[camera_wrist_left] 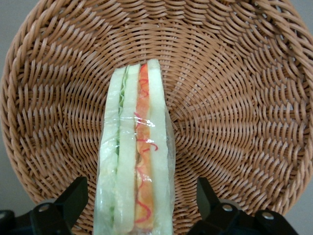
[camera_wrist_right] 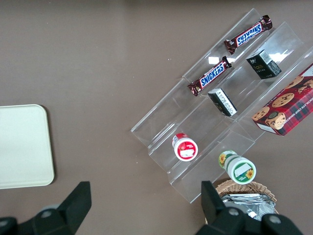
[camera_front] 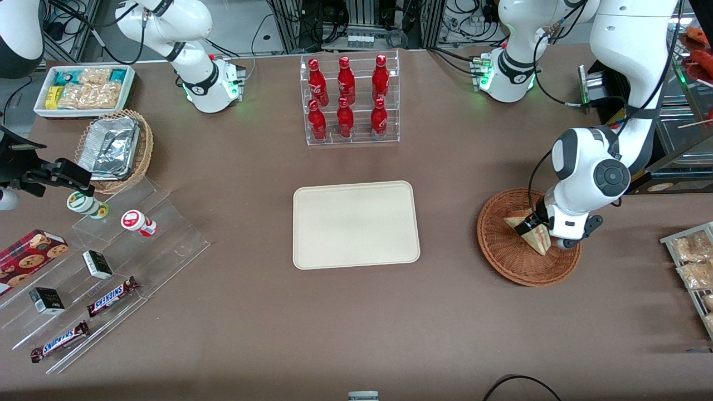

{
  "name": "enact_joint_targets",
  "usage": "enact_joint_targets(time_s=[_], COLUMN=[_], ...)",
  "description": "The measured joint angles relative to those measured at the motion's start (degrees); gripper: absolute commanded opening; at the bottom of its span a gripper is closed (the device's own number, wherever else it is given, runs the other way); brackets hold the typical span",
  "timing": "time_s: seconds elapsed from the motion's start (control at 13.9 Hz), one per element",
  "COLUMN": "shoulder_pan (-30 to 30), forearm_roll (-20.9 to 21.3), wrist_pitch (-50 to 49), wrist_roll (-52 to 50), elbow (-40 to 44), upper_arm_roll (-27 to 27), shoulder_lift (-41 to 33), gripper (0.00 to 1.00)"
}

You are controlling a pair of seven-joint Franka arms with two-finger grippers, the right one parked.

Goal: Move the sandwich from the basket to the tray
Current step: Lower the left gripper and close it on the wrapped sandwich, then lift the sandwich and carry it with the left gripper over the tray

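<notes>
The sandwich (camera_front: 538,241) stands on edge in the reddish-brown wicker basket (camera_front: 501,252), toward the working arm's end of the table. In the left wrist view the wrapped sandwich (camera_wrist_left: 134,147) shows pale bread with orange, red and green layers against the basket's weave (camera_wrist_left: 234,98). My left gripper (camera_front: 532,225) is above the basket and open. Its black fingers (camera_wrist_left: 74,196) straddle the sandwich, with a gap on each side. The cream tray (camera_front: 355,224) lies flat at the table's middle with nothing on it, and its corner shows in the right wrist view (camera_wrist_right: 22,147).
A clear rack of red bottles (camera_front: 348,100) stands farther from the front camera than the tray. Toward the parked arm's end are a stepped acrylic shelf (camera_front: 139,245) with snacks, a tan basket of foil containers (camera_front: 114,147) and a white snack bin (camera_front: 83,89). Snack packets (camera_front: 693,267) lie beside the basket.
</notes>
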Motion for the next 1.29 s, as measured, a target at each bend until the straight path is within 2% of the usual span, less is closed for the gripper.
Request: enact_joint_targets(time_s=[0.07,0.36,0.65,0.93,1.29], shoulder_pan=[0.0,0.0,0.0,-0.34,-4.79], forearm_roll=[0.0,0.0,0.04,0.17,0.19], wrist_pitch=[0.0,-0.06,-2.21,-12.48,-17.23], wrist_roll=[0.0,0.0,0.34,2.57,5.52], elbow=[0.0,0.0,0.29,4.9,9.0], upper_arm_roll=[0.0,0.0,0.0,-0.2,-0.8], shoulder_lift=[-0.01,-0.01,-0.71,-4.62,-5.49], gripper=[0.22,0.12,0.08,0.08,0.08])
